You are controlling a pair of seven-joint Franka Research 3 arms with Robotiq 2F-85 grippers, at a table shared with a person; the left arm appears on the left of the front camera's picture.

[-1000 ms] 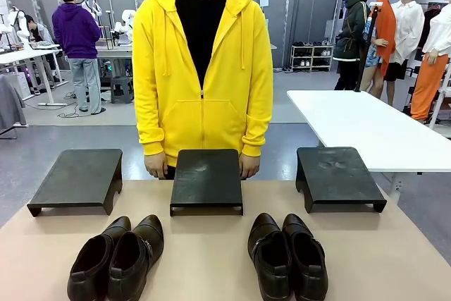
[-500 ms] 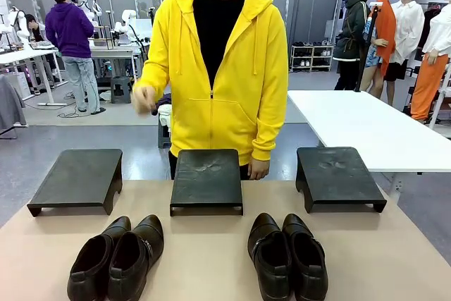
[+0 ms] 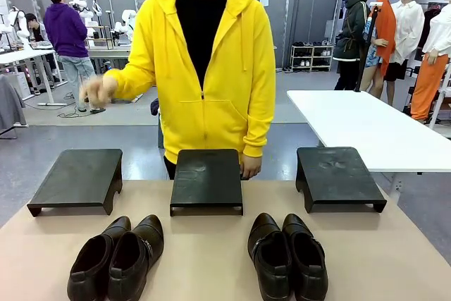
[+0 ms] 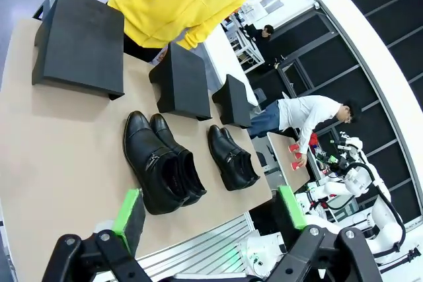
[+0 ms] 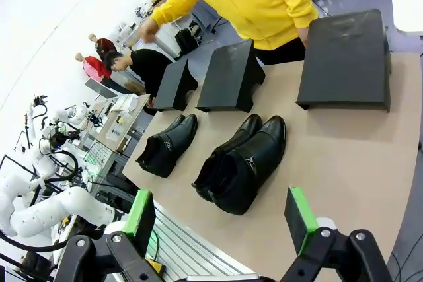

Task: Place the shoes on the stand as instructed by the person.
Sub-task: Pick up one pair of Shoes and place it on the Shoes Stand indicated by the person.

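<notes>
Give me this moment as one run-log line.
person in yellow hoodie: one hand raised | blackish-brown strap shoes, glossy black shoes: on tan table, not on black stands | left gripper: open | right gripper: open

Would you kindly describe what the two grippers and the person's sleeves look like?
The left gripper and the right gripper each have black linkage fingers with silver bolts and bright green pads. The person wears a bright yellow zip hoodie with long sleeves.
</notes>
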